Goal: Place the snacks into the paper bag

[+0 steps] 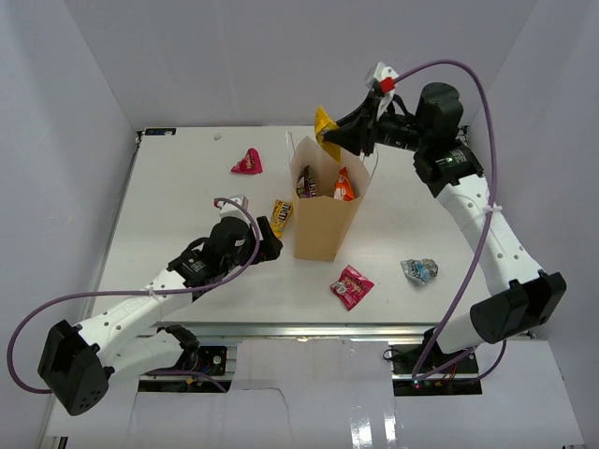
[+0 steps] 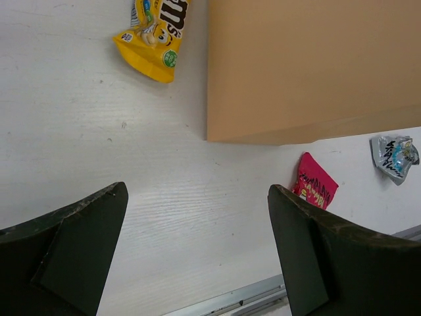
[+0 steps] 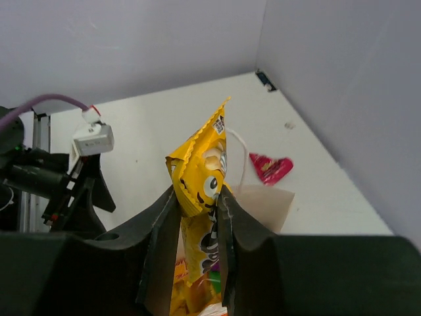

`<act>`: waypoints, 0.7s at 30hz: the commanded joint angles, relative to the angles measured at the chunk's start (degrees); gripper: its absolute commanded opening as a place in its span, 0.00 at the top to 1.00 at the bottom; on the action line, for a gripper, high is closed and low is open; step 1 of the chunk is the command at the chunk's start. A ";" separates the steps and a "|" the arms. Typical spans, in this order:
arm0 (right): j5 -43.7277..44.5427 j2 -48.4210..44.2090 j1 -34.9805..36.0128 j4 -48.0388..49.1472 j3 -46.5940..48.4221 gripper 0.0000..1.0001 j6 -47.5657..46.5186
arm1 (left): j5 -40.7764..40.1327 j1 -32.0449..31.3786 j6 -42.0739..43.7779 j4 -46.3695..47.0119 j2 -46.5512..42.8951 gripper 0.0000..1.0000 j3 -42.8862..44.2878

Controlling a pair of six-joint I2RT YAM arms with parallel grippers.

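Top view: a tall tan kraft paper bag [image 1: 323, 229] is stood on the white desk [image 1: 187, 187]. A crinkly yellow snack packet [image 1: 324, 123] is clamped in the right tool [image 1: 329, 140] above the bag's 12 o'clock rim.
Left wrist: the left tool [image 2: 197, 191] is spread apart, with the bag at 1 o'clock.
Right wrist: the packet is pinched between the fingers.

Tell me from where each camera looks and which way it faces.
Top external: above and behind the robot, facing down on the table; left arm and right arm show.
Left wrist: low over the table, facing the paper bag; the open left gripper shows.
Right wrist: above the bag, facing obliquely down; the right gripper shut on a yellow packet shows.
Shared: top external and left wrist both see the red packet.
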 commanded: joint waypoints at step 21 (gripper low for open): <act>-0.27 -5.63 -6.45 -10.08 0.32 0.24 -8.69 | 27.28 21.85 19.85 2.33 28.87 0.06 18.73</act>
